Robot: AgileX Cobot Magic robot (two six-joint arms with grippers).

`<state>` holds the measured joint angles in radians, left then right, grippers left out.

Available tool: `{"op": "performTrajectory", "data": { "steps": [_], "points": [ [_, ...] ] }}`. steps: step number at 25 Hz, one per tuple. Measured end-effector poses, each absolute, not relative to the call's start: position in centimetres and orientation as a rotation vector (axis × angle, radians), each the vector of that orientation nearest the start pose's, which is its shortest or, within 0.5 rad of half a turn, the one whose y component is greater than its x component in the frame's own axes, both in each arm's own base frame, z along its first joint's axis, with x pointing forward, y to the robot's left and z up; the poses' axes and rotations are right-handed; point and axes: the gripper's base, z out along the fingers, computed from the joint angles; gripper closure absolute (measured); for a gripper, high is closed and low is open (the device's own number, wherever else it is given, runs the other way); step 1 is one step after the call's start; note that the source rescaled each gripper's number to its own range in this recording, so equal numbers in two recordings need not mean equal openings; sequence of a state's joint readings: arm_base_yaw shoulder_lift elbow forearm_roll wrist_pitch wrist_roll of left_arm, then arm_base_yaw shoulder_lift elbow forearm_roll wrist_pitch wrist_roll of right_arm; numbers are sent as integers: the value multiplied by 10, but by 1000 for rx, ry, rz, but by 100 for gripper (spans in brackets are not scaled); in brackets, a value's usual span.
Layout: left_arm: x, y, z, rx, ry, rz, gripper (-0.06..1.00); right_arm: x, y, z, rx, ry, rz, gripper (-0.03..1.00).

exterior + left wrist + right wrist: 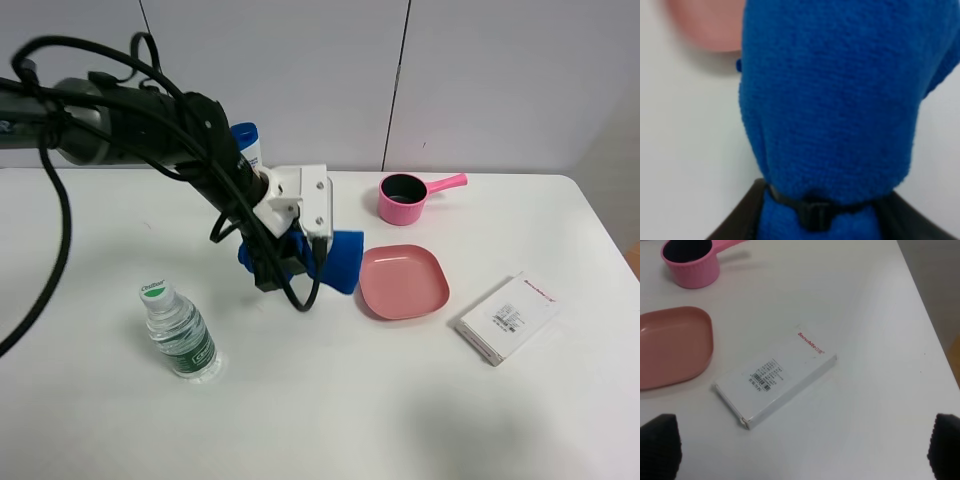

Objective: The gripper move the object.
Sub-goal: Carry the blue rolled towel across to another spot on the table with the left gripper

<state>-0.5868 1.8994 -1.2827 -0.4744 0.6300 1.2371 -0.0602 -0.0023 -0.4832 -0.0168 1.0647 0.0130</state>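
Note:
The blue cloth bundle [343, 262] sits pinched in my left gripper [290, 268], just left of the pink plate [403, 282]. In the left wrist view the cloth [830, 100] fills most of the frame, and the black gripper [815, 215] is closed around its narrow middle. I cannot tell whether the cloth touches the table. My right gripper [802, 450] is open and empty, its fingertips [660, 442] wide apart above the white table. The right arm is out of the exterior view.
A pink scoop cup [405, 198] stands behind the plate. A white box [507, 317] lies right of the plate, and shows below my right gripper [777, 382]. A water bottle [180, 333] stands front left. A blue-capped white bottle [247, 143] stands behind the left arm.

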Motion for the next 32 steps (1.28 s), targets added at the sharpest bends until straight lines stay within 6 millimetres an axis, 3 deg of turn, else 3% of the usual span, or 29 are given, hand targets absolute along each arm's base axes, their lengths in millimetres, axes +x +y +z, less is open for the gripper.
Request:
{"op": "performTrajectory", "data": {
  "steps": [8, 16, 21, 25, 32],
  "points": [
    [327, -202, 249, 1334, 2080, -281, 94, -4, -1, 272, 76, 2062, -49, -3],
    [338, -145, 288, 814, 2254, -296, 94, -4, -1, 272, 76, 2062, -49, -3],
    [351, -96, 293, 491, 2349, -240, 94, -4, -1, 272, 76, 2062, -49, -3],
    [358, -61, 291, 327, 2403, -176, 94, -4, -1, 272, 76, 2062, -49, -3],
    [369, -28, 284, 190, 2402, -126, 94, -4, -1, 272, 76, 2062, -49, -3]
  ]
}}
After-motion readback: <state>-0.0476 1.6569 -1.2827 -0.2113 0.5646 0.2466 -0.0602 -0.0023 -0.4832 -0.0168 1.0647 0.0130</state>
